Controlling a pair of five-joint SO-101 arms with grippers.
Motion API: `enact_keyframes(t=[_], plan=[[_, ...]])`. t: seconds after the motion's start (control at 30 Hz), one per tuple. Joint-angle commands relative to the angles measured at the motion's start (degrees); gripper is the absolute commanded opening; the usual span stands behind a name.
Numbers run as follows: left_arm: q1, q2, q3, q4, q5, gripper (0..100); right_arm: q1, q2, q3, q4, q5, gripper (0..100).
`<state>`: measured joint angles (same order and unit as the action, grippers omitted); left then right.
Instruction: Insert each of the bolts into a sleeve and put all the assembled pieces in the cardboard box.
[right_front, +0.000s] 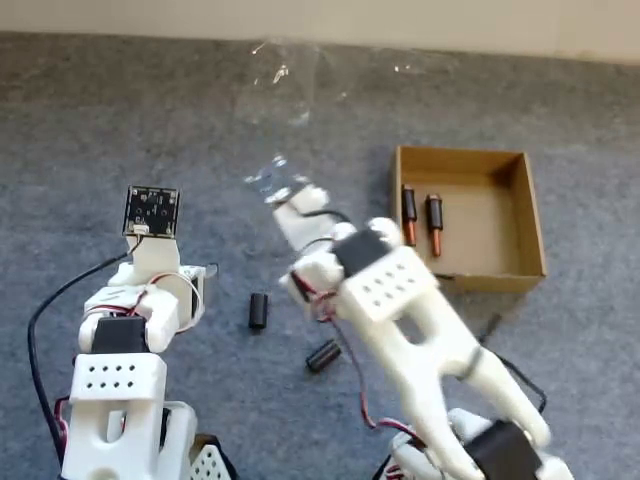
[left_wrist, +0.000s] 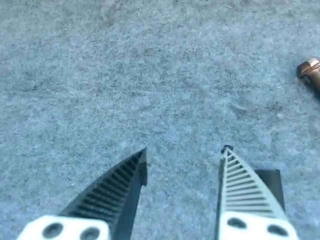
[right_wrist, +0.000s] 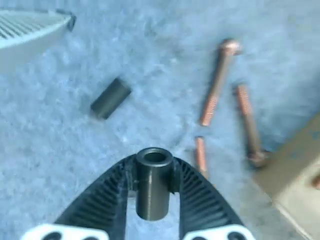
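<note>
Nearest, two spare sleeves (right_front: 323, 355) lie loose on the carpet (right_front: 120, 120) between the arms, and the left gripper (left_wrist: 185, 150) is spread and empty just beside one. The right gripper (right_wrist: 152, 167) pinches a third sleeve (right_wrist: 152, 197), with three bare bolts (right_wrist: 220, 82) loose beyond it. Far right, the cardboard box (right_front: 462, 154) holds two assembled pieces (right_front: 409, 215), so I'd judge three assemblies are left.

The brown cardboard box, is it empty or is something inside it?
Not empty. The brown cardboard box holds a copper bolt in a black sleeve and a second sleeved bolt beside it.
</note>
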<state>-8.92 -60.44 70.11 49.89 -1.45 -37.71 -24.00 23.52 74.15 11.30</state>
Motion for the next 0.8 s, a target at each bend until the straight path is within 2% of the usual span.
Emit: enact_keyframes(t=[0.0, 0.43, 0.6, 0.77], plan=[[-0.48, -0.13, -0.92, -0.97, -0.53, 22, 4.88, -10.51, -2.86, 1.36, 1.58, 0.4], [-0.13, -0.13, -1.36, -0.88, -0.70, 22, 7.08, -44.18, 13.58, 1.01, 1.58, 0.4], [-0.13, -0.04, -1.36, -0.70, -9.05, 22, 7.08, -57.36, 19.82, -0.22, 1.58, 0.4], [-0.04, 0.31, -7.08, 8.00, -9.49, 22, 7.08, -67.12, 28.44, -5.14, 1.41, 0.4]])
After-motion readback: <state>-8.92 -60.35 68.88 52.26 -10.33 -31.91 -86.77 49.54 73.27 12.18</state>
